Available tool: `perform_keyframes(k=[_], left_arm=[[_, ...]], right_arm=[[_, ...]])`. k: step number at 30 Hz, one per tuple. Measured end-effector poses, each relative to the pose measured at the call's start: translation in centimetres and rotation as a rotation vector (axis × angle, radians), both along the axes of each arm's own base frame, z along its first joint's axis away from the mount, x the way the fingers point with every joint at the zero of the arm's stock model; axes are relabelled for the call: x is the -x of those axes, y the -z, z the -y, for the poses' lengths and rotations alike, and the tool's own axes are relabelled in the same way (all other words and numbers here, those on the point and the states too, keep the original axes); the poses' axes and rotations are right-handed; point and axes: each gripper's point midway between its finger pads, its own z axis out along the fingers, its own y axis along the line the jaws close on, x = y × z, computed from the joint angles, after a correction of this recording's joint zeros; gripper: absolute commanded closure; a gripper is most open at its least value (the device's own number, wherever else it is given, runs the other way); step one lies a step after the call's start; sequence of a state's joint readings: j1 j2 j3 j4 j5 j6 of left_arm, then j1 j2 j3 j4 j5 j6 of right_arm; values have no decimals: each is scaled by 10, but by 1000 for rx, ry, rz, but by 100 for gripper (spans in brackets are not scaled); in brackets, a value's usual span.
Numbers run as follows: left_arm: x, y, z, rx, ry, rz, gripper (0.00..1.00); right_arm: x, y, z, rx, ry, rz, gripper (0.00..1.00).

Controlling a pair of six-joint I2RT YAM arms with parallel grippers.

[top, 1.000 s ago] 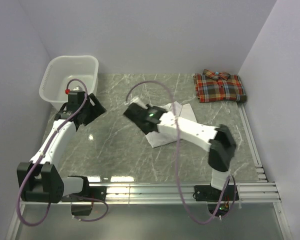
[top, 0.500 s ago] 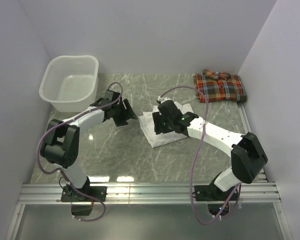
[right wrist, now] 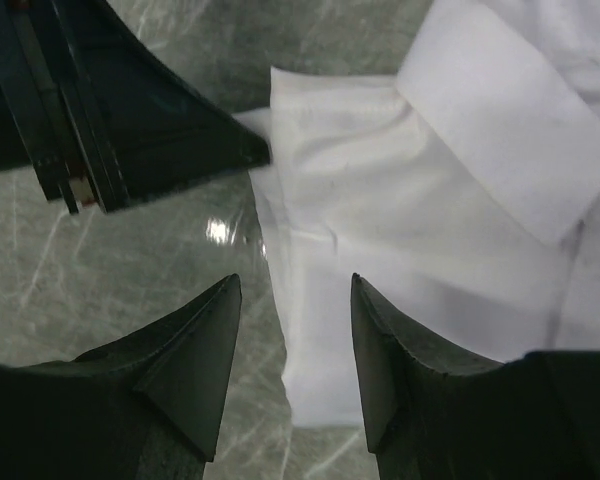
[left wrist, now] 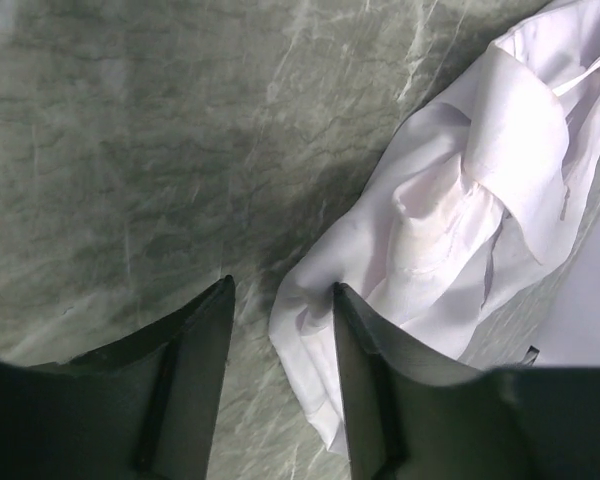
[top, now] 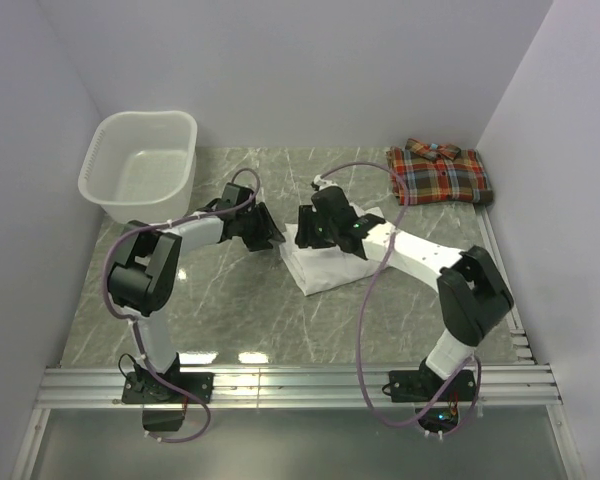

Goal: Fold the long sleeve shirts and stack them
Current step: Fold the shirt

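Note:
The white shirt [top: 325, 265] lies folded in the middle of the table, collar up [left wrist: 525, 150] [right wrist: 500, 170]. My left gripper [top: 271, 240] is low at its left edge, open; the shirt's corner [left wrist: 305, 340] sits between the fingers, against the right finger [left wrist: 365, 380]. My right gripper [top: 303, 236] hangs over the same edge, open, one finger [right wrist: 195, 350] above the table and the other [right wrist: 400, 350] above the cloth. The plaid shirt [top: 439, 173] lies folded at the back right.
A white laundry basket [top: 140, 165] stands at the back left corner. The left gripper's finger [right wrist: 130, 110] shows close by in the right wrist view. The table is green-grey marble [top: 220, 300] with walls on three sides.
The left arm has swung from the basket to the white shirt's left edge, its jaws narrowing. The right gripper has come down a little over that same edge.

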State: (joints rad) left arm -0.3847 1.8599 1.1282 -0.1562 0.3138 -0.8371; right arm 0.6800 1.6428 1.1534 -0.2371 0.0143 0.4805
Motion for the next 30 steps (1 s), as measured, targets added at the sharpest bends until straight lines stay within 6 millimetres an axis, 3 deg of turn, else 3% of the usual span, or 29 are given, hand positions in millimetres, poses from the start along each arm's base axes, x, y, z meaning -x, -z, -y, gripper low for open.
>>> perform_keyframes(k=[3, 10, 17, 24, 30], left_arm=[[-3, 1, 3, 10, 2, 10, 55], [-12, 1, 10, 47, 6, 52, 83], [-7, 21, 11, 61, 12, 41, 100], [-4, 25, 14, 91, 24, 62, 100], [-3, 25, 15, 115, 16, 76, 99]], right_arm=[[-12, 10, -10, -11, 20, -11, 43], [-34, 30, -18, 7, 86, -26, 41], [-42, 45, -20, 31, 112, -36, 43], [-50, 54, -24, 93, 141, -16, 46], [-45, 58, -39, 200, 127, 33, 46]])
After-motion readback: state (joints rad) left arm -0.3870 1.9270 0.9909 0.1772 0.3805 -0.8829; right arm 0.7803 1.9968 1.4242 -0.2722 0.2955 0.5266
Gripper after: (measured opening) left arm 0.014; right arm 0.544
